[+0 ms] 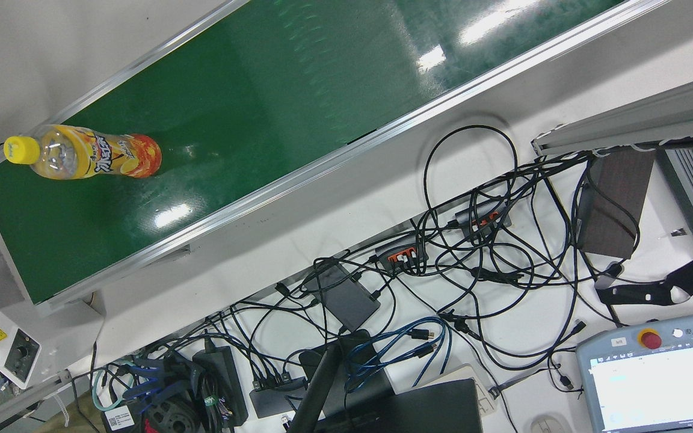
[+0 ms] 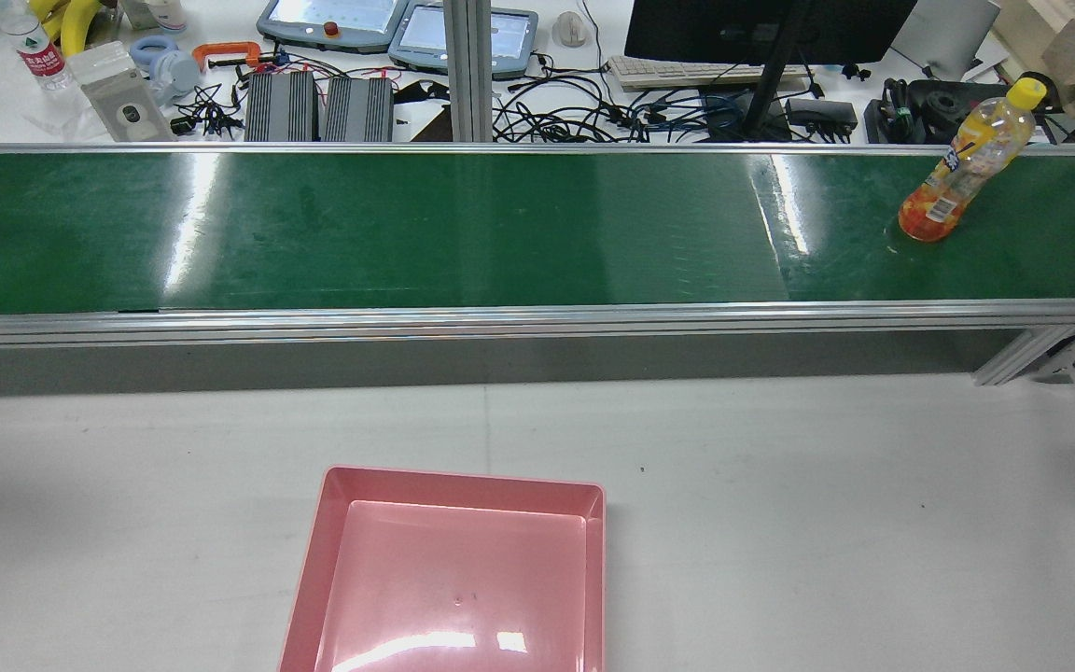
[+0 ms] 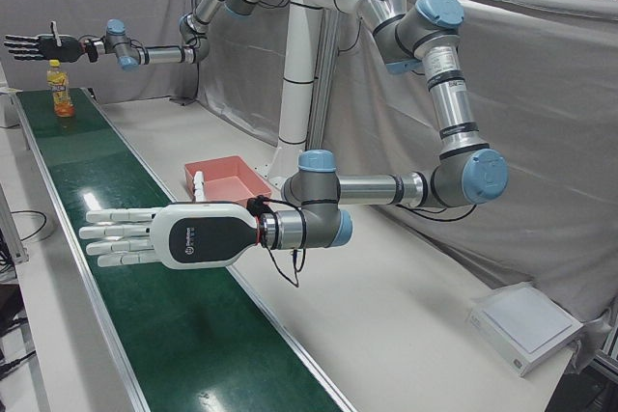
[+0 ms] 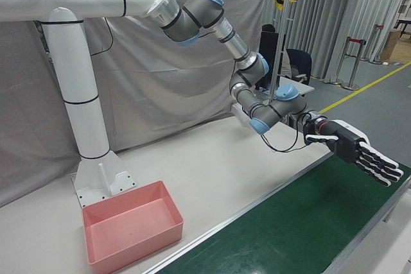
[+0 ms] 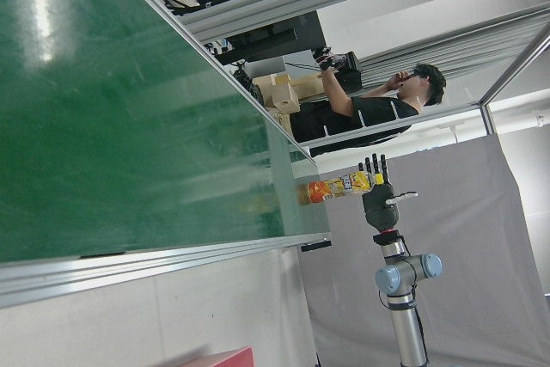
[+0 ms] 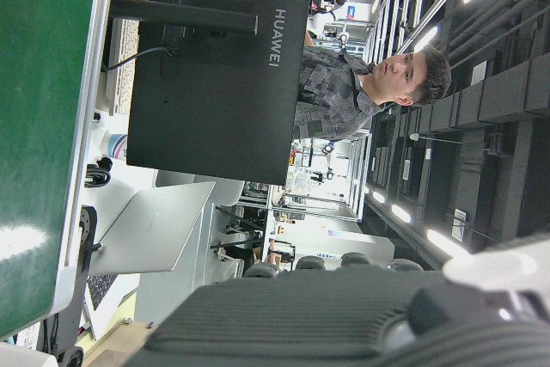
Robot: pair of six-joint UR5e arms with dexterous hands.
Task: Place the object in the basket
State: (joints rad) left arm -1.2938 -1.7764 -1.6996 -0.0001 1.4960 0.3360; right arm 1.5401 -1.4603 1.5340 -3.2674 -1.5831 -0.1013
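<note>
A clear bottle with a yellow cap and an orange label stands upright at the right end of the green conveyor belt. It also shows in the front view and, far off, in the left-front view. My right hand is black and open, with flat fingers, held in the air near the bottle's top without holding it. The right hand also shows in the left-front view. My left hand is white, open and empty, and hovers over the belt far from the bottle. The pink basket sits empty on the white table.
Beyond the belt lies a desk with cables, teach pendants and a monitor. The arms' white pedestal stands behind the basket. A person is behind the monitor.
</note>
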